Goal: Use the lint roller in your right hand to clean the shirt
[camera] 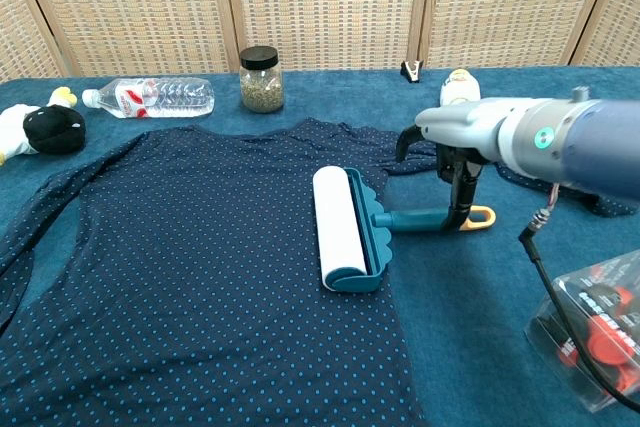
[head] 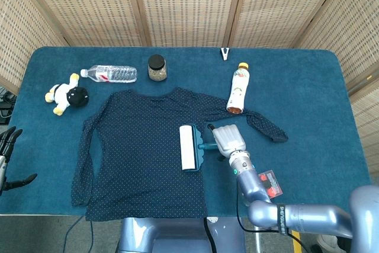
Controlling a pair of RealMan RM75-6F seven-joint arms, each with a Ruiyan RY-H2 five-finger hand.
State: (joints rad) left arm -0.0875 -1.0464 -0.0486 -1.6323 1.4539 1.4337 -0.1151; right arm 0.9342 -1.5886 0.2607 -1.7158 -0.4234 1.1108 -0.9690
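A navy dotted long-sleeved shirt (head: pixel 136 158) (camera: pixel 170 277) lies flat on the blue table. The lint roller (head: pixel 188 148) (camera: pixel 340 227), a white roll in a teal frame with a yellow-tipped handle, rests on the shirt's right side, its handle pointing right. My right hand (head: pixel 228 139) (camera: pixel 455 157) hovers over the handle, and its dark fingers (camera: pixel 464 197) reach down to the handle near the yellow end, not wrapped around it. In the head view the hand hides the handle. My left hand (head: pixel 7 161) stays at the table's left front edge, fingers apart, holding nothing.
Along the back stand a water bottle (head: pixel 112 74), a jar (head: pixel 157 67), a plush toy (head: pixel 68 95) and a black clip (head: pixel 225 54). A drink bottle (head: pixel 236 89) lies by the right sleeve (head: pixel 266 127). A clear box of red items (camera: pixel 595 332) sits front right.
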